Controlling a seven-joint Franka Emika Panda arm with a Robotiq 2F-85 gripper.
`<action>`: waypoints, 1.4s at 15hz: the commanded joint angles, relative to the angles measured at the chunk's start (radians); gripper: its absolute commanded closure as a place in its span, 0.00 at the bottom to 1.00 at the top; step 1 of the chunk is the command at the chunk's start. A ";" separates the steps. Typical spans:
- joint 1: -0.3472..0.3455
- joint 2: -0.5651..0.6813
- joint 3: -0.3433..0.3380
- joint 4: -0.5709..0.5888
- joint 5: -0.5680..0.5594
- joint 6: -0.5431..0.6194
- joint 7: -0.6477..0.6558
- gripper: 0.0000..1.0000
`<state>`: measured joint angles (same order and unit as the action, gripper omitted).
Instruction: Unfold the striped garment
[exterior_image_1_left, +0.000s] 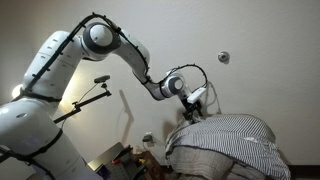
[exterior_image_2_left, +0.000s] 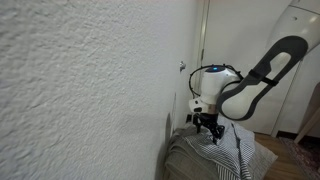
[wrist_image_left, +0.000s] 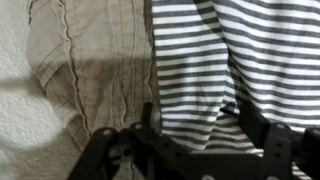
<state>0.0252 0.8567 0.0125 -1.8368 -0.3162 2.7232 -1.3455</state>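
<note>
The striped garment (exterior_image_1_left: 228, 143) is a black-and-white striped cloth heaped over a mound at the lower right in both exterior views (exterior_image_2_left: 222, 158). My gripper (exterior_image_1_left: 190, 112) points down at the top left of the heap, against the wall (exterior_image_2_left: 209, 128). In the wrist view the striped cloth (wrist_image_left: 250, 50) fills the right half. A bunched fold of it sits between my two dark fingers (wrist_image_left: 200, 118), which are still wide apart. The fingertips are partly hidden by the cloth.
A beige wrinkled cloth (wrist_image_left: 90, 60) lies under and left of the striped garment. A white textured wall (exterior_image_2_left: 80, 90) stands close behind the gripper. A camera stand (exterior_image_1_left: 95, 92) and clutter (exterior_image_1_left: 125, 158) are at the lower left. A doorway (exterior_image_2_left: 250, 40) is further back.
</note>
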 joint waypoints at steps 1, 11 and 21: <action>0.007 0.001 0.001 0.024 -0.025 -0.026 0.037 0.44; 0.069 -0.053 -0.022 0.006 -0.057 -0.022 0.098 1.00; 0.180 -0.085 -0.096 0.020 -0.230 0.021 0.315 0.99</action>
<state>0.1671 0.7861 -0.0491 -1.8190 -0.4821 2.7229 -1.1106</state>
